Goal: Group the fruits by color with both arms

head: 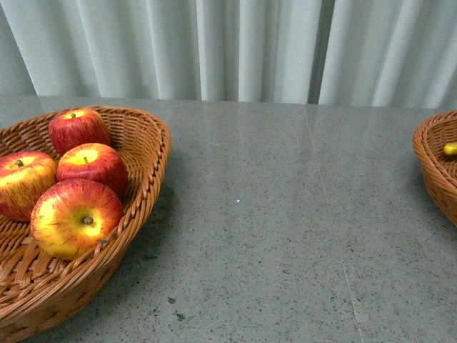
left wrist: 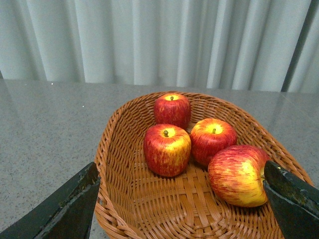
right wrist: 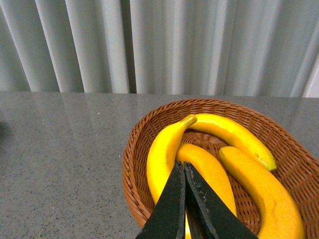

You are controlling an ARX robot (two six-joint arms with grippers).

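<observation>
Left claw [left wrist: 182, 199]: seen only in the left wrist view, its two black fingers spread wide apart at either side, gripping nothing, hovering over the apple basket [left wrist: 117, 149].

Apple basket, front view [head: 146, 153]: woven brown wicker at the left of the grey speckled surface [head: 285, 229]. Holds four red apples streaked yellow, all stem up but the nearest, which lies on its side: one at the rear [head: 77, 128], one at the left edge [head: 25, 182], one in the middle [head: 93, 166], one nearest the camera [head: 75, 218]. The three front apples touch one another. The left wrist view gives the same four from the other side, with the nearest apple [left wrist: 238, 175] just beside one finger; whether they touch cannot be told.

Centre of the surface: bare grey stone with a faint seam; pale pleated curtain [head: 235, 46] behind.

Banana basket, front view [head: 432, 168]: only its rim shows at the right edge, with a small yellow tip [head: 450, 148] inside. The right wrist view shows the contents: four yellow bananas lying in the wicker basket [right wrist: 132, 164], the leftmost [right wrist: 162, 159] with its tip up, another curved along the far wall [right wrist: 239, 137].

Right claw [right wrist: 184, 172]: seen only in the right wrist view, black fingers pressed together, nothing between them, above the bananas.
</observation>
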